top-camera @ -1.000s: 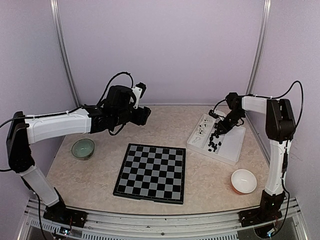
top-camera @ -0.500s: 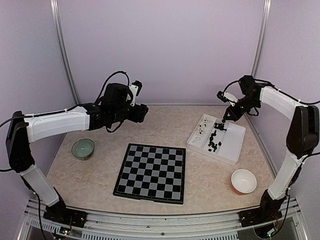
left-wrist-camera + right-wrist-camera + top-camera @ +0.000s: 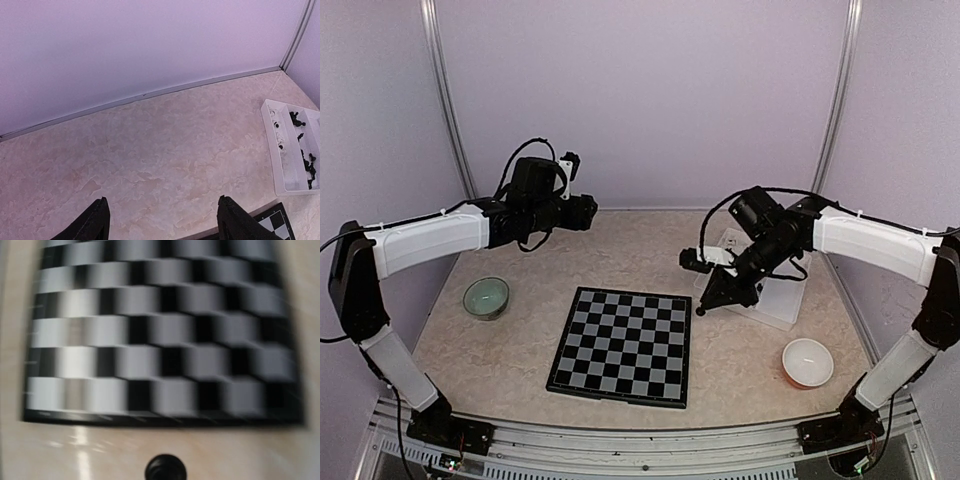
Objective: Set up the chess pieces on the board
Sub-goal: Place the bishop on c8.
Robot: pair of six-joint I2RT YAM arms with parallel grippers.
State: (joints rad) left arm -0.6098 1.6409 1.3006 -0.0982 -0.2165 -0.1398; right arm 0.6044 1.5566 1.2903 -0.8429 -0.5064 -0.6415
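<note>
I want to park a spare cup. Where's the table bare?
Bare: the back strip between board and wall; the patch between board and white bowl; the near-left corner beside the green bowl. Crowded around the tray, under the right arm.

Table (image 3: 740, 365): beige marbled top is carrying four things
Centre: board (image 3: 623, 345) is lying flat
Right: tray (image 3: 785, 297), white bowl (image 3: 808, 362)
Left: green bowl (image 3: 486, 297)

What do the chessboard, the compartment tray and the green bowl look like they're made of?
The board looks like thin, smooth plastic or laminated card: flat, crisp printed checks. The tray appears moulded white plastic, matte, with thin dividing walls. The green bowl seems glazed ceramic by its sheen, though plastic is possible.
</note>
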